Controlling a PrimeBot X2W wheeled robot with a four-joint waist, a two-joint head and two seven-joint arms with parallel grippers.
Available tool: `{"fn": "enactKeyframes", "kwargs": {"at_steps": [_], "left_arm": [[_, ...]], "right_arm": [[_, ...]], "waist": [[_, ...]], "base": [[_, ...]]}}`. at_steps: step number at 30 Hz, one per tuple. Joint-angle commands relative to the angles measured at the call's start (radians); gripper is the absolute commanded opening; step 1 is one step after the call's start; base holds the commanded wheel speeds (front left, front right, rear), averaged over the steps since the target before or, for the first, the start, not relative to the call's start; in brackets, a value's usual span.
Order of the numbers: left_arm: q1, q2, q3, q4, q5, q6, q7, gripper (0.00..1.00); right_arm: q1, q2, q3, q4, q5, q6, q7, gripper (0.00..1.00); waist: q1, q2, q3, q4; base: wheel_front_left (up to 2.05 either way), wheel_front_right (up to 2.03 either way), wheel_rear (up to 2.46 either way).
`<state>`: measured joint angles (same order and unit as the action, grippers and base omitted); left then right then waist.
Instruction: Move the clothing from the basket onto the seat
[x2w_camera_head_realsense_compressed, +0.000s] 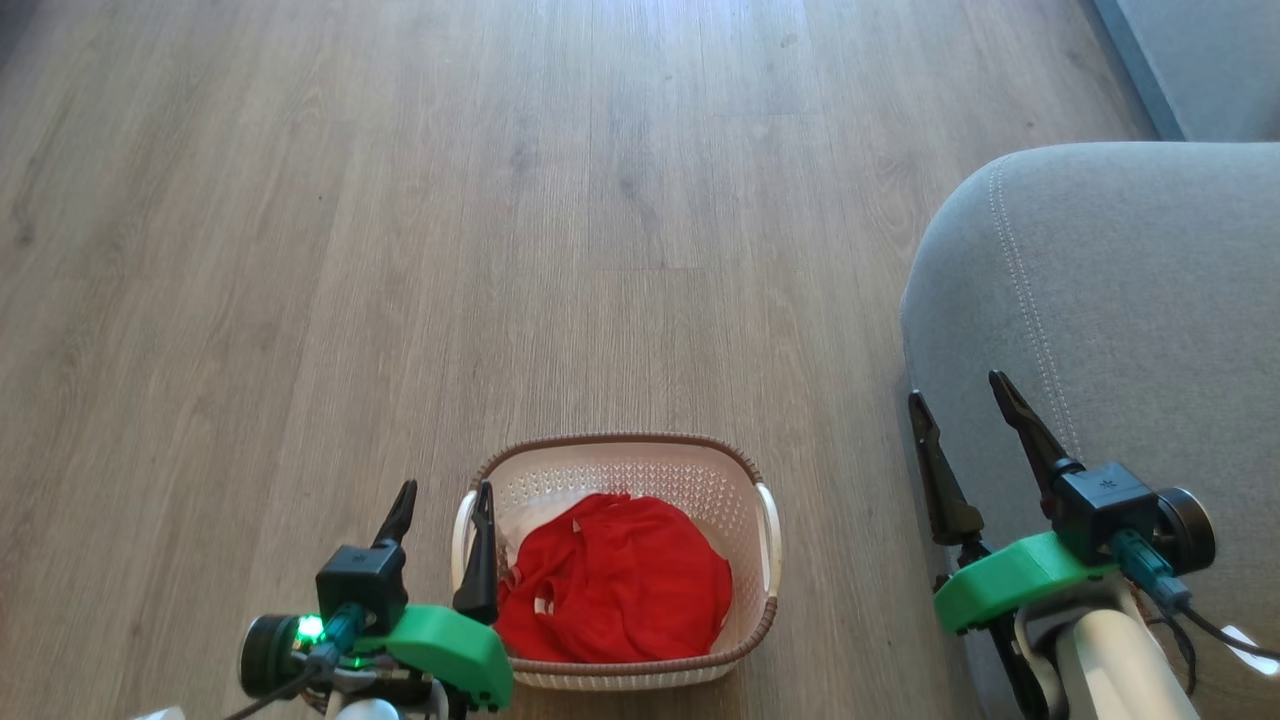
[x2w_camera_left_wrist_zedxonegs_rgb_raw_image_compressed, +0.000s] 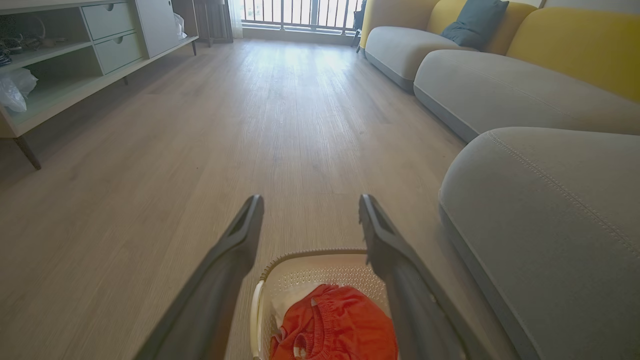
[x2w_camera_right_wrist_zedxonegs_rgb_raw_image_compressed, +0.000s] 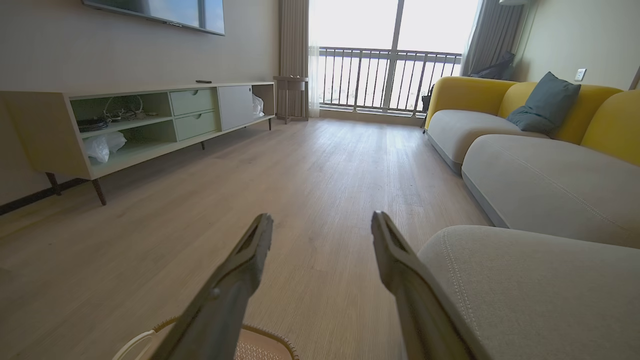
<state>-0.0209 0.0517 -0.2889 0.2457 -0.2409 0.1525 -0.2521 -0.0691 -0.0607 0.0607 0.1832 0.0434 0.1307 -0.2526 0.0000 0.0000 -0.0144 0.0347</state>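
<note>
The red clothing (x2w_camera_head_realsense_compressed: 612, 580) lies bunched in the cream basket (x2w_camera_head_realsense_compressed: 745, 480) on the wooden floor, with a bit of white fabric behind it. In the left wrist view the clothing (x2w_camera_left_wrist_zedxonegs_rgb_raw_image_compressed: 335, 330) and the basket (x2w_camera_left_wrist_zedxonegs_rgb_raw_image_compressed: 305, 277) show low between the fingers. My left gripper (x2w_camera_head_realsense_compressed: 443, 496) hangs open over the basket's left rim, holding nothing. My right gripper (x2w_camera_head_realsense_compressed: 957, 388) stands open and empty above the left edge of the grey seat (x2w_camera_head_realsense_compressed: 1130, 300). The seat (x2w_camera_left_wrist_zedxonegs_rgb_raw_image_compressed: 545, 220) bulges at the right, and the seat (x2w_camera_right_wrist_zedxonegs_rgb_raw_image_compressed: 530, 285) fills the lower right of the right wrist view, where the basket's rim (x2w_camera_right_wrist_zedxonegs_rgb_raw_image_compressed: 270, 337) peeks in at the bottom.
Bare wooden floor (x2w_camera_head_realsense_compressed: 400, 250) stretches ahead and to the left of the basket. Further sofa cushions (x2w_camera_right_wrist_zedxonegs_rgb_raw_image_compressed: 545, 180) with yellow backs and a blue pillow (x2w_camera_right_wrist_zedxonegs_rgb_raw_image_compressed: 545, 102) run along the right. A low TV cabinet (x2w_camera_right_wrist_zedxonegs_rgb_raw_image_compressed: 150, 125) lines the left wall, with a balcony window (x2w_camera_right_wrist_zedxonegs_rgb_raw_image_compressed: 390, 75) beyond.
</note>
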Motion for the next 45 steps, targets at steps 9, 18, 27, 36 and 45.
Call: {"fn": "enactKeyframes", "kwargs": {"at_steps": [9,18,27,36,45], "left_arm": [[-0.036,-0.001,0.035,-0.017,-0.014,-0.003,-0.01,1.0],[-0.079,-0.001,-0.031,0.081,-0.053,-0.024,-0.01,1.0],[-0.303,-0.001,-0.183,0.299,-0.086,-0.055,-0.01,1.0],[-0.519,-0.001,-0.289,0.474,-0.112,-0.062,-0.01,1.0],[-0.765,-0.001,-0.423,0.706,-0.167,-0.081,-0.01,1.0]], "right_arm": [[-0.035,0.002,0.026,-0.032,-0.015,0.0,-0.009,1.0],[-0.049,-0.018,-0.011,0.0,-0.042,0.0,-0.009,1.0],[-0.112,-0.075,-0.063,-0.033,-0.044,0.0,-0.009,1.0],[-0.141,-0.097,-0.104,-0.092,-0.041,0.0,-0.009,1.0],[-0.152,-0.092,-0.101,-0.152,-0.027,0.0,-0.009,1.0]], "waist": [[0.0,0.0,0.003,-0.004],[0.0,0.0,0.132,-0.029],[0.0,0.0,0.437,-0.047],[0.0,0.0,0.657,-0.056],[0.0,0.0,0.844,-0.077]], "base": [[0.0,0.0,0.0],[0.0,0.0,0.0],[0.0,0.0,0.0],[0.0,0.0,0.0],[0.0,0.0,0.0]]}}
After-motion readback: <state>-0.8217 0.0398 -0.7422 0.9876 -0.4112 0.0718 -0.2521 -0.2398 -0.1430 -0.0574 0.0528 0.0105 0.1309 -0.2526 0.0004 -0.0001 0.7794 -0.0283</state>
